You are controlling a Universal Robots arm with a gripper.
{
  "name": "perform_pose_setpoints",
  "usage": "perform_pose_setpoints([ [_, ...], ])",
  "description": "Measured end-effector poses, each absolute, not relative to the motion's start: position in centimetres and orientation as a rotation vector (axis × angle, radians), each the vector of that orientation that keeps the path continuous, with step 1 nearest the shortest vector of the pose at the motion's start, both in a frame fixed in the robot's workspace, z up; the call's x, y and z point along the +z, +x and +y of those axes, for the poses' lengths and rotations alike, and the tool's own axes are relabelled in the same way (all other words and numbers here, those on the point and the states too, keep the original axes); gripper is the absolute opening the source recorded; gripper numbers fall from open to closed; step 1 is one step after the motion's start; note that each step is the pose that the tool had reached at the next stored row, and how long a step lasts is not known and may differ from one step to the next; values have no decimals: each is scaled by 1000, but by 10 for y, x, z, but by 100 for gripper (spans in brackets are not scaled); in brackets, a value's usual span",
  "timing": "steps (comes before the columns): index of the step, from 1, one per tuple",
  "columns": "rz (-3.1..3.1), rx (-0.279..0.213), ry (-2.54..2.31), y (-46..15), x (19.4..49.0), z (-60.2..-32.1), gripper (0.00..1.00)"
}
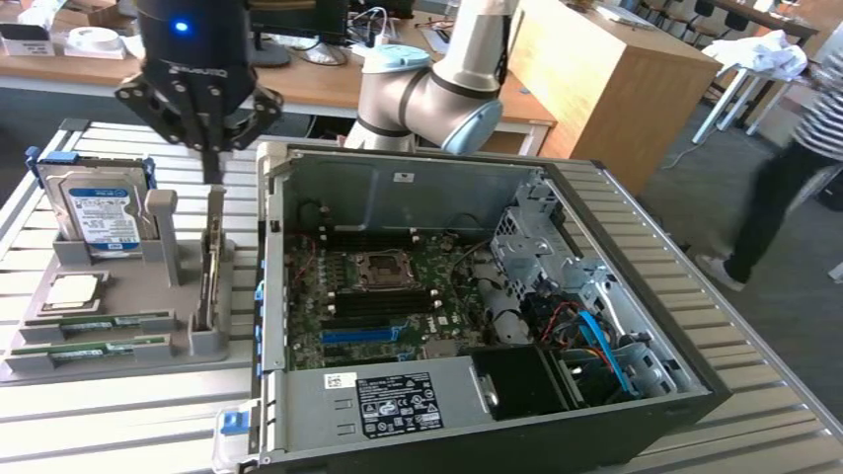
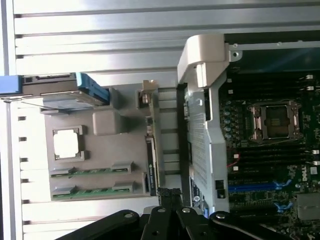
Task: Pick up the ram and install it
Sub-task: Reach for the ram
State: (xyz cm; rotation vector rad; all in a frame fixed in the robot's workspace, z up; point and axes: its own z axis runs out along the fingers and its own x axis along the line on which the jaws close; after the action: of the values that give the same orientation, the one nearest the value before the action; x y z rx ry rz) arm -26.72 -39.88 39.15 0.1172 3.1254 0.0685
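Hovering gripper (image 1: 211,170): hangs over the edge of the grey holder (image 1: 132,363) nearest the computer case (image 1: 395,188).
Claw: the fingers are pressed together with nothing between them.
Below the tips: a tall, thin upright board (image 1: 213,252) stands in the holder. I cannot tell whether the tips touch its top edge.
Ram (image 1: 99,321): a long green stick on edge in a slot of the holder, well apart from the gripper and not yet lifted.
Second green stick (image 1: 93,348): just beside the ram, parallel and near-identical. The frames do not settle which of the pair is the one for the task.
Processor chip (image 1: 77,289): square and silver, lying flat beside the ram.
Hard drive (image 1: 95,212): standing upright at the holder's far end.
Case: lies open on its side, with the motherboard (image 1: 382,296) exposed at the exterior view's right of the holder.
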Motion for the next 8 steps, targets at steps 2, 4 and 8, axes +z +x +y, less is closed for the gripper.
perform_pose_setpoints([
  [2,3125,68,117,-274,392,-399,10],
  [4,3125,68,117,-280,392,-399,10],
  [8,3125,68,117,-293,391,-399,10],
])
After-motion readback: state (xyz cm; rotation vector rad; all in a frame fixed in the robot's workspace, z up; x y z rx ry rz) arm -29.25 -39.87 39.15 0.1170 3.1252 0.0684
